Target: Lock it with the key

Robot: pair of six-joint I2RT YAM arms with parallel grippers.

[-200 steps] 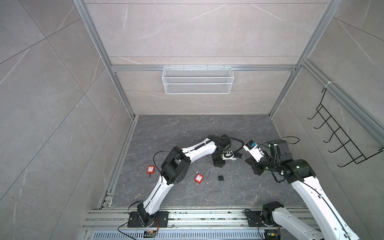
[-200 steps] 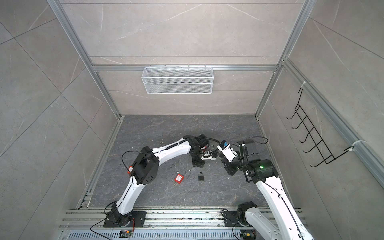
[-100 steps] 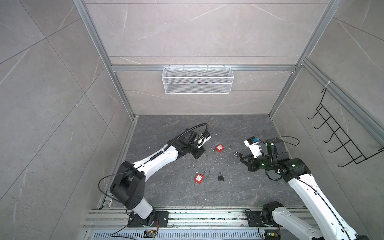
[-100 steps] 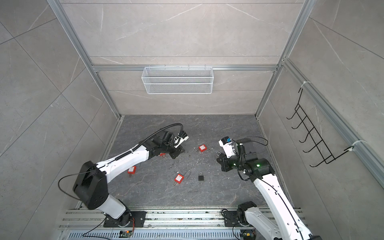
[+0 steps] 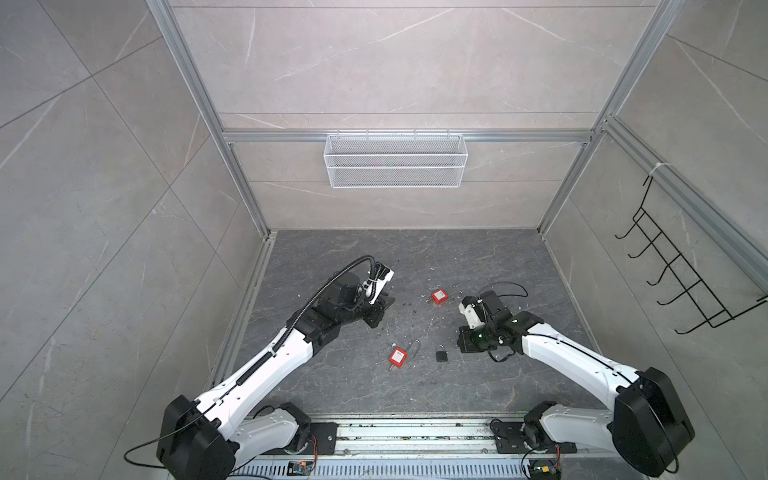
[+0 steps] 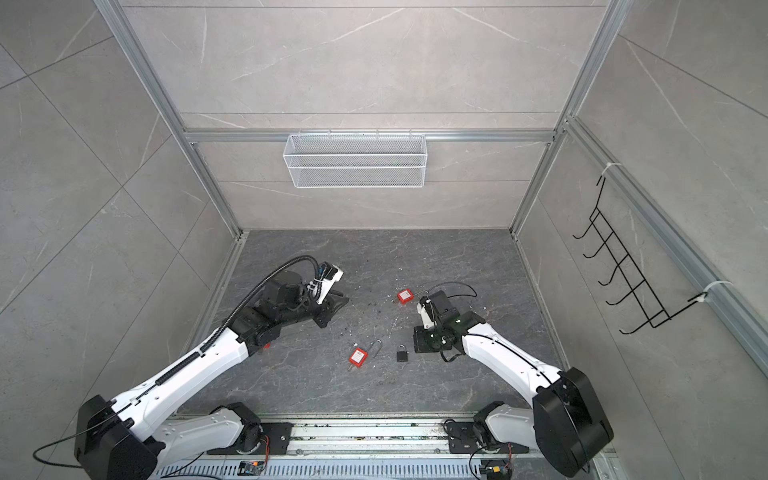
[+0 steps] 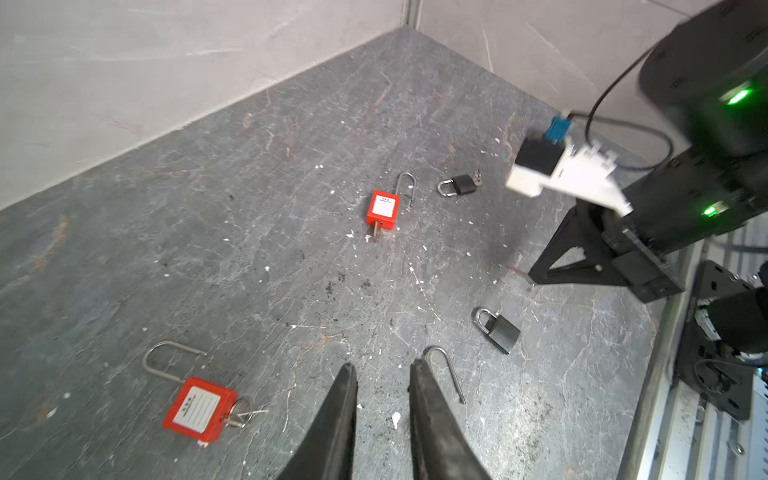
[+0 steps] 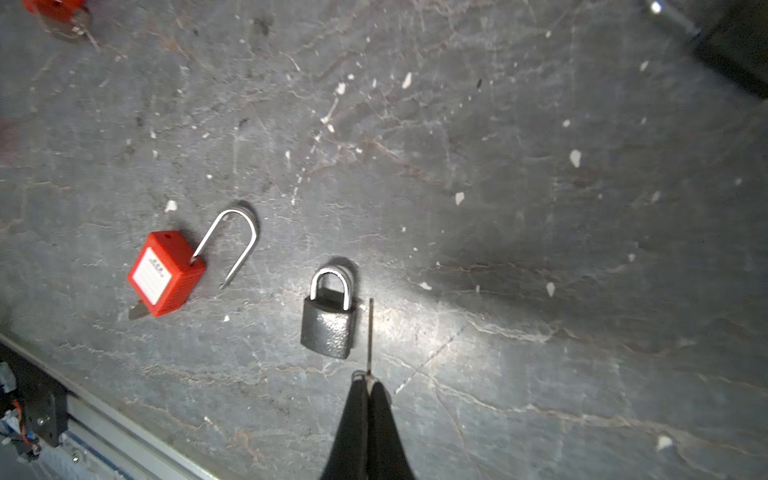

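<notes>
- Right wrist view shows the key (image 8: pixel 370 332) edge-on as a thin blade. Its head is pinched in the right gripper (image 8: pixel 367 379), whose claw is pressed together on it.
- The blade runs just beside the black padlock (image 8: pixel 328 320), which lies flat on the floor (image 8: pixel 540 249). The key sits alongside the lock's body and is not in it.
- By my reading, the fetching is done: the key is in hand and at the lock. Left to do are lining the tip up with the keyhole, pushing it in and turning it.
- The keyhole is not visible. The shackle looks seated in the body, so I cannot tell whether this lock is already fastened.
- Near it lies a red padlock (image 8: pixel 166 274) with its long shackle swung open.
- The left gripper (image 7: pixel 382 370) has its claw a little apart with nothing between. It hangs over bare floor and touches no lock.
- In both top views the black padlock (image 5: pixel 441 353) is plain, but the right arm's wrist hides the key. Only the right wrist view proves the grip.
- The left wrist view adds a second black padlock (image 7: pixel 459 185) close to the right arm, which I cannot find in the top views. It also shows a keyed red padlock (image 7: pixel 199 409) with a key ring at its base.
- Only the top views show the wire basket (image 5: pixel 395 160) on the back wall and the hook rack (image 6: pixel 623 266) on the side wall, both well apart from the work.
</notes>
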